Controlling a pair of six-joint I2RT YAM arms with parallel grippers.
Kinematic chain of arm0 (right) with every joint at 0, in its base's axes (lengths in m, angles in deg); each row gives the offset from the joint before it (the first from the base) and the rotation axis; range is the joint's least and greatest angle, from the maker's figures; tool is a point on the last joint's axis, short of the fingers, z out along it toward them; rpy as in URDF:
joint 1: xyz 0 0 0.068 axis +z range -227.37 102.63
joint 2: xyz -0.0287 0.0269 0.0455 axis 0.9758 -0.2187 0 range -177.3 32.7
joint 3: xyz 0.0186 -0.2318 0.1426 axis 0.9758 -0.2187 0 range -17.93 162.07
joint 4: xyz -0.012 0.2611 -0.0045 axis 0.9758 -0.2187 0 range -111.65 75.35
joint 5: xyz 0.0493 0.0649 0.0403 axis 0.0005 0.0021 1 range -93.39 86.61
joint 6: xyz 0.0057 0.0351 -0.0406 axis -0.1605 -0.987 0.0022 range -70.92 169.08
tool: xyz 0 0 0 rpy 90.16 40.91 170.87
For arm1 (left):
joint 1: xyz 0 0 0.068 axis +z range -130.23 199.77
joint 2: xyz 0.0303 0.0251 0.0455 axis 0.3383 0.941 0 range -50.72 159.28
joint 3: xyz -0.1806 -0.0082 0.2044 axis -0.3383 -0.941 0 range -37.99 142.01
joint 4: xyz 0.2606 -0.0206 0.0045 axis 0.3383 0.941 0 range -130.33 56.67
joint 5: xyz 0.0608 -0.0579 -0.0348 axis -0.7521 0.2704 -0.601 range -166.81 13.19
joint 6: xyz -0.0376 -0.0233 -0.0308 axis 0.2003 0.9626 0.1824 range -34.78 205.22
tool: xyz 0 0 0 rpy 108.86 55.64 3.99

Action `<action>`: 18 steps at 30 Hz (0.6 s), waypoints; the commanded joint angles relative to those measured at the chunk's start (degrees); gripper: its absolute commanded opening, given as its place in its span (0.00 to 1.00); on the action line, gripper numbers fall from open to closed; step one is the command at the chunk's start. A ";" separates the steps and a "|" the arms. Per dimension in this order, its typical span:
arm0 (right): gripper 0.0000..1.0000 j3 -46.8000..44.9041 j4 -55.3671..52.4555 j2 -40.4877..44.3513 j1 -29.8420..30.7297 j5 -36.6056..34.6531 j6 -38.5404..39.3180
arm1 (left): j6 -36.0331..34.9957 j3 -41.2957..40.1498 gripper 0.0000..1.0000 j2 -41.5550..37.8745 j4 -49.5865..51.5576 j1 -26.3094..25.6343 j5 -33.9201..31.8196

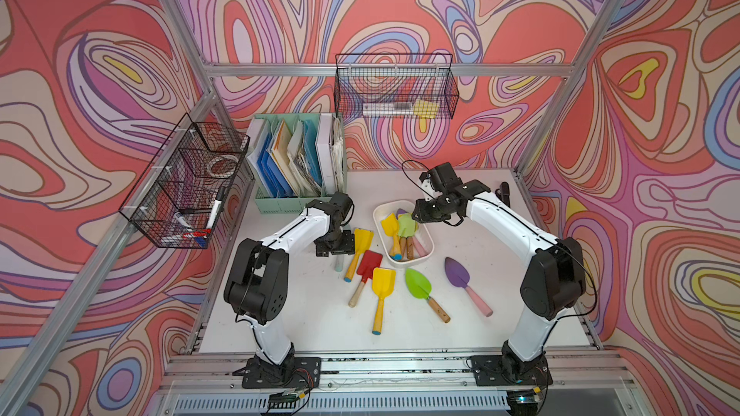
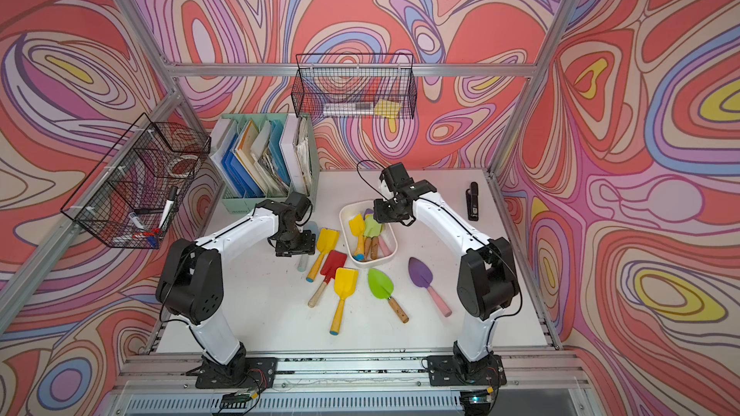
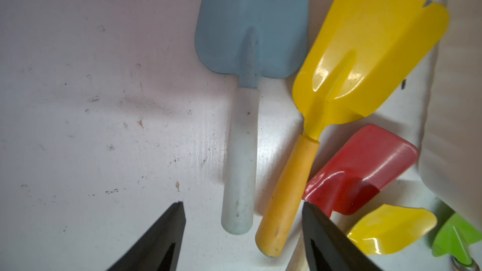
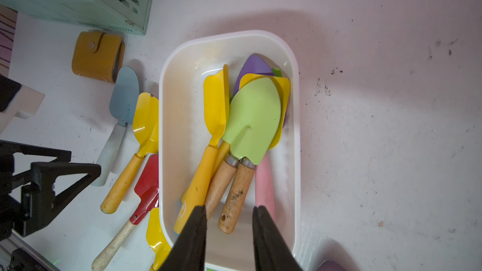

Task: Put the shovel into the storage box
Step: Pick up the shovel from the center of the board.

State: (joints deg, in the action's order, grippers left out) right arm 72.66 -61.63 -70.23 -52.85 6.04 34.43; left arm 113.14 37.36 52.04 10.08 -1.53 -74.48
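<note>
Storage box (image 1: 381, 221) sat on the white bench (image 1: 520, 306) toward the back, between the two arms, in both top views. Held several shovels already: a yellow one (image 4: 215, 105) on its side, a light green one (image 4: 253, 118) on top, a second yellow blade and a purple blade (image 4: 251, 65) beneath, handles pointing the same way.

Right gripper (image 4: 229, 212) hovered over the handle end of the box, fingers apart with nothing between them; wooden handle (image 4: 236, 196) seen in the gap below, apparently untouched, though height above it hard to judge.

Left gripper (image 3: 242, 209) hung low over the bench beside the box, fingers spread wide and clamped on nothing. Blue shovel (image 3: 250, 29) with a pale handle lay flat directly in the gap between its fingers, handle end nearest the gripper. Just beside it, a yellow shovel (image 3: 365, 48) with an orange handle, nearly touching the box wall.

Further forward on the bench lay a red shovel (image 1: 368, 265), another yellow shovel (image 1: 383, 286), a bright green shovel (image 1: 417, 282) and a purple shovel (image 1: 457, 272) with a pink handle, the last well apart from the rest.

Mint file rack (image 1: 296, 154) stood at the back left of the bench.
</note>
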 commanded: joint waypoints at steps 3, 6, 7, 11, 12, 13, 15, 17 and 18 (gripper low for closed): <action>0.29 -2.15 0.97 3.33 0.33 -0.91 -1.07 | -0.51 -0.12 0.71 3.55 -2.20 0.54 -0.47; 0.29 -2.61 1.18 3.53 0.26 -0.95 -1.14 | -0.51 0.35 0.69 4.89 -2.25 0.52 -0.85; 0.29 -2.76 1.25 3.60 0.32 -0.88 -1.21 | -0.52 0.41 0.68 5.13 -2.18 0.53 -1.04; 0.28 -3.35 1.73 3.62 0.29 -0.85 -1.41 | -0.63 0.25 0.61 6.08 -2.14 0.54 -2.12; 0.28 -3.46 1.88 3.62 0.31 -0.74 -1.42 | -0.64 0.15 0.60 6.21 -2.07 0.55 -2.25; 0.28 -3.53 2.02 3.55 0.28 -0.69 -1.51 | -0.68 -0.02 0.60 6.36 -2.16 0.52 -2.33; 0.28 -3.74 2.23 3.53 0.28 -0.63 -1.60 | -0.63 -0.32 0.55 6.62 -2.32 0.48 -2.33; 0.28 -3.84 2.33 3.49 0.35 -0.51 -1.63 | -0.57 -0.55 0.50 6.86 -2.56 0.52 -2.33; 0.28 -3.92 2.33 3.44 0.32 -0.55 -1.61 | -0.59 -0.64 0.49 6.95 -2.70 0.55 -2.33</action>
State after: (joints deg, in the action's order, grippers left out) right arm 69.34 -60.39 -68.31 -52.85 5.60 33.27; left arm 113.10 37.34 57.70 7.96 -1.24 -75.73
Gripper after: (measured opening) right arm 0.278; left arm 0.510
